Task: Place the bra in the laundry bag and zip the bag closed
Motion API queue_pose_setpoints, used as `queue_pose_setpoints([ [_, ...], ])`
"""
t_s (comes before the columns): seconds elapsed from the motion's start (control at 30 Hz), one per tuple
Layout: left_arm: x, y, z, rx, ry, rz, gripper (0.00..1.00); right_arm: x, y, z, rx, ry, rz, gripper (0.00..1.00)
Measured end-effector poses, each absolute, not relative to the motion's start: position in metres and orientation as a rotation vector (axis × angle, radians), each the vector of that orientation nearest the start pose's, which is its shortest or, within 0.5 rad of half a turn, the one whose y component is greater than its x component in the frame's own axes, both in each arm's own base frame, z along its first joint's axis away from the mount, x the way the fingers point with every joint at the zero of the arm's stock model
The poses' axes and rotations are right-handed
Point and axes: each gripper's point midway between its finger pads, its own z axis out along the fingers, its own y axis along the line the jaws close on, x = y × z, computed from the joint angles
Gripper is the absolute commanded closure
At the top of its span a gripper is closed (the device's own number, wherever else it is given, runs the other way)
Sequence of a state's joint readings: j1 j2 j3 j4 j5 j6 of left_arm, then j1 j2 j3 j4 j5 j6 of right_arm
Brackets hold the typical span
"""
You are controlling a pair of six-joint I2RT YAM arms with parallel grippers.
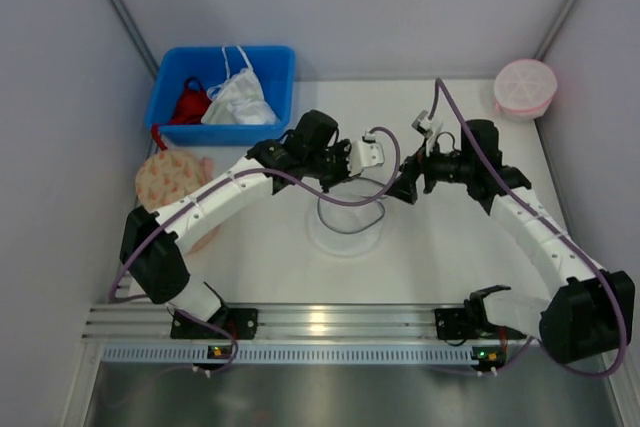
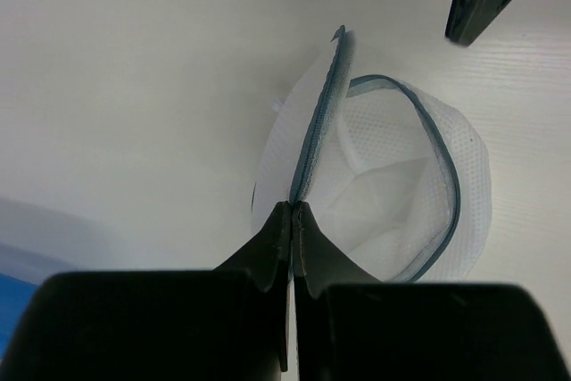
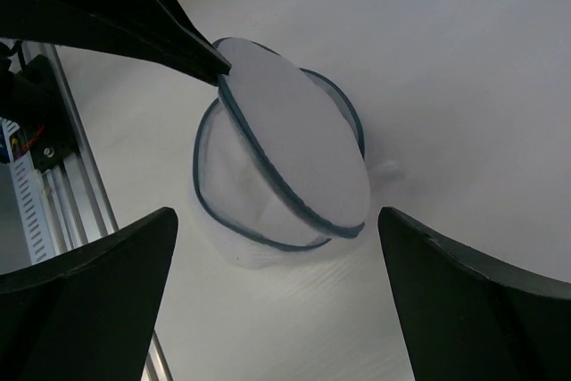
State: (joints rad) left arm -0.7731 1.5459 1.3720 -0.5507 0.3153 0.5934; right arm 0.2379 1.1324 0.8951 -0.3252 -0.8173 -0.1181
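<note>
Bra [image 1: 190, 102] lay bunched in the bin [image 1: 230, 133], off to the far left of the left pincer [image 2: 293, 207] and well apart from the bag [image 2: 384, 194]; long axis unclear. Left arm was nearer, but its pincer was pressed together on the bag's flap rim, propping the mouth open. Right pincer [image 3: 277, 219] hung over the bag on the surface [image 1: 440, 257], spread wide, holding nothing. Probably about to close on the bag's rim.
</note>
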Motion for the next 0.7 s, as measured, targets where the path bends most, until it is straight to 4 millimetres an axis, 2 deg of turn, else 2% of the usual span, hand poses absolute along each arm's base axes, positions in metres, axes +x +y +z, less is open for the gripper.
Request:
queue_pose_setpoints([
  [0.13,0.278,-0.326,0.205,1.571,1.670,-0.504,1.00,0.269,0.207,0.200,-0.855,1.918,0.976,0.06],
  [0.27,0.277,-0.334,0.210,1.560,1.668,-0.555,1.00,0.273,0.216,0.191,-0.866,1.930,0.988,0.12],
  [0.37,0.277,-0.341,0.213,1.544,1.675,-0.595,1.00,0.275,0.225,0.185,-0.878,1.932,1.006,0.23],
  [0.4,0.277,-0.343,0.215,1.539,1.676,-0.604,1.00,0.275,0.228,0.184,-0.877,1.934,1.012,0.35],
  [0.47,0.277,-0.346,0.217,1.529,1.679,-0.622,1.00,0.278,0.232,0.180,-0.867,1.943,1.024,0.49],
  [0.5,0.277,-0.346,0.218,1.523,1.682,-0.628,1.00,0.281,0.233,0.177,-0.857,1.953,1.025,0.67],
  [0.53,0.277,-0.347,0.218,1.517,1.687,-0.632,1.00,0.282,0.233,0.175,-0.851,1.959,1.025,0.77],
  [0.6,0.278,-0.347,0.220,1.489,1.707,-0.639,0.90,0.284,0.233,0.172,-0.832,1.979,1.026,1.00],
  [0.63,0.280,-0.347,0.221,1.463,1.725,-0.635,0.82,0.285,0.233,0.171,-0.826,1.985,1.023,1.00],
  [0.67,0.283,-0.346,0.222,1.433,1.746,-0.629,0.61,0.285,0.233,0.171,-0.814,1.997,1.022,1.00],
  [0.7,0.285,-0.345,0.223,1.390,1.781,-0.631,0.55,0.286,0.232,0.170,-0.794,2.011,1.014,1.00],
])
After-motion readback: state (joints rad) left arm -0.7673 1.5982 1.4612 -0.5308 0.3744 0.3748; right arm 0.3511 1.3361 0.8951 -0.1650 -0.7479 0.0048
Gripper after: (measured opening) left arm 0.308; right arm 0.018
